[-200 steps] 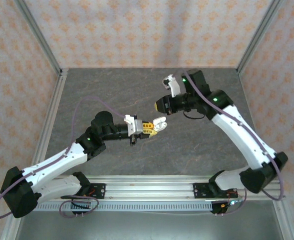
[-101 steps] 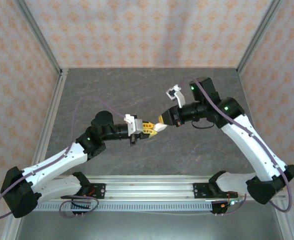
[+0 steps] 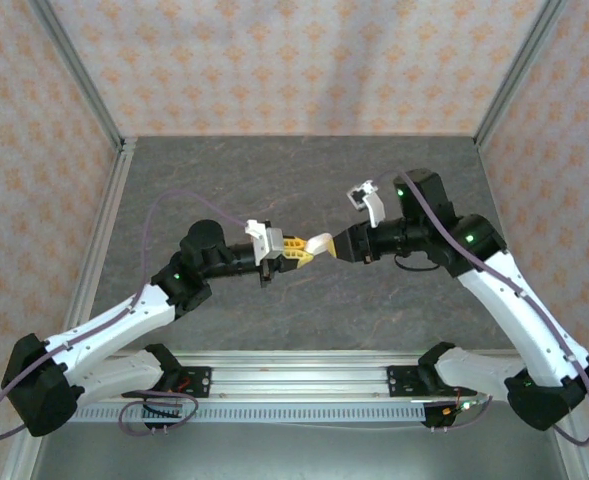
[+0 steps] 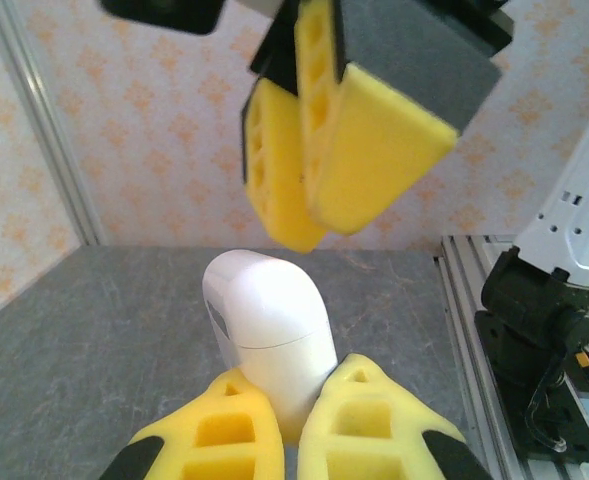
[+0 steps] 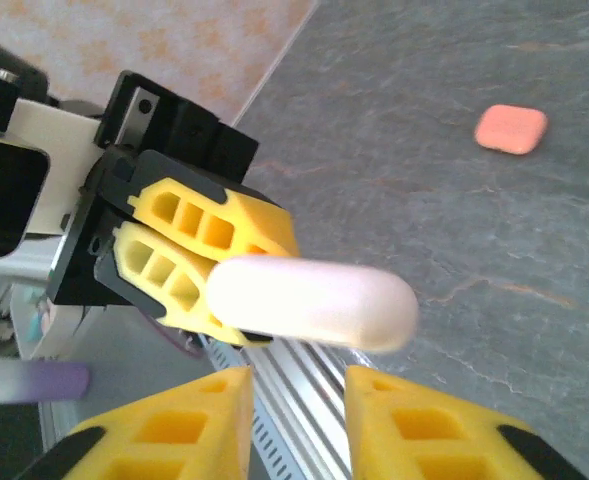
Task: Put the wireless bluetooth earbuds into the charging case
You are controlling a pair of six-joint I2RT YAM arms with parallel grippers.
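Left fingers [image 4: 224, 430] are closed on the lower end of the white case [image 4: 269, 320] and hold it in the air above the table [image 3: 224, 180], between my two arms. The case points toward my right arm, and the seam around it looks shut. Right fingers [image 5: 174, 420] are parted by a modest gap and hold nothing. The free end of the case lies just ahead of that gap, and I cannot tell whether they touch it. A pink case [image 5: 511, 128] lies flat on the table, well apart from both arms. I judge the step in hand to be finishing: the right gripper has just pushed the lid shut, and the loading is over. The next move calls for the right fingers to back away from the shut case, while the left fingers keep a firm hold so the smooth shell does not rotate or slip out.
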